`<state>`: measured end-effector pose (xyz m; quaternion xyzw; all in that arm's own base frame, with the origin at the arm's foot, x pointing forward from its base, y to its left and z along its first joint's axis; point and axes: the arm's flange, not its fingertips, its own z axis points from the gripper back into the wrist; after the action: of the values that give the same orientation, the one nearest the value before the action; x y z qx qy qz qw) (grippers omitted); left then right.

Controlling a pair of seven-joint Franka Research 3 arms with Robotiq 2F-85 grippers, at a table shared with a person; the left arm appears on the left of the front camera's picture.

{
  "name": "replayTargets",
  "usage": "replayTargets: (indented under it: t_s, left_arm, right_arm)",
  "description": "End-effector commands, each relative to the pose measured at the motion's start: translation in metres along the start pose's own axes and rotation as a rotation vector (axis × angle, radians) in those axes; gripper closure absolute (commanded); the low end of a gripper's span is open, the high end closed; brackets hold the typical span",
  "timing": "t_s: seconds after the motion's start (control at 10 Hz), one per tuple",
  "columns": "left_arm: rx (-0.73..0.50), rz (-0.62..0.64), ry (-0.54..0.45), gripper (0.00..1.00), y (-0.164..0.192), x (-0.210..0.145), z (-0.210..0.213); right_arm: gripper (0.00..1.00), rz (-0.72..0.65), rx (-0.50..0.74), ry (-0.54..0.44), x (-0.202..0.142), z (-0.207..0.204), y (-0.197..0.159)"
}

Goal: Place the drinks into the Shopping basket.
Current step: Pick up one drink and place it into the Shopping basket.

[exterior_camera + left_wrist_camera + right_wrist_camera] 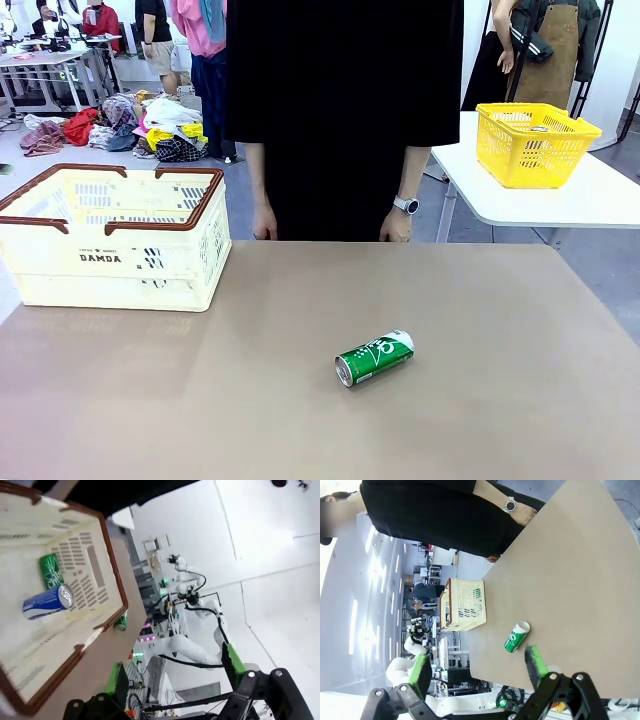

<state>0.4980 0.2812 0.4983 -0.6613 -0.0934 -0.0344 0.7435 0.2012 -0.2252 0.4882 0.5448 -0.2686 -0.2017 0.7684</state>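
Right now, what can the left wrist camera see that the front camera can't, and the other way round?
Left wrist view: the inside of the Shopping basket, where a blue can and a green can lie. Front view: the person's hands and a yellow basket. Both: the Shopping basket and a second green can lying on the table outside it.

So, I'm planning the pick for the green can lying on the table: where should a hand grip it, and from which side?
Probably mid-body, from straight above, closing across its width. The green can lies on its side on the table, slanted, so its round flanks are free.
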Motion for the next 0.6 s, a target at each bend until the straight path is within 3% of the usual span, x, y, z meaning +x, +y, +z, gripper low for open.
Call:
replayTargets:
  t_s: [0.0,0.5]
  left_arm:
    - [0.011,0.013,0.037,0.00,0.0051,0.0083,-0.0329]
    - [0.011,0.013,0.037,0.00,0.0051,0.0083,-0.0329]
  right_arm:
    - [0.00,0.027,0.029,-0.010,0.0032,-0.0010,0.0015]
    - [0.00,0.027,0.029,-0.010,0.0032,-0.0010,0.0015]
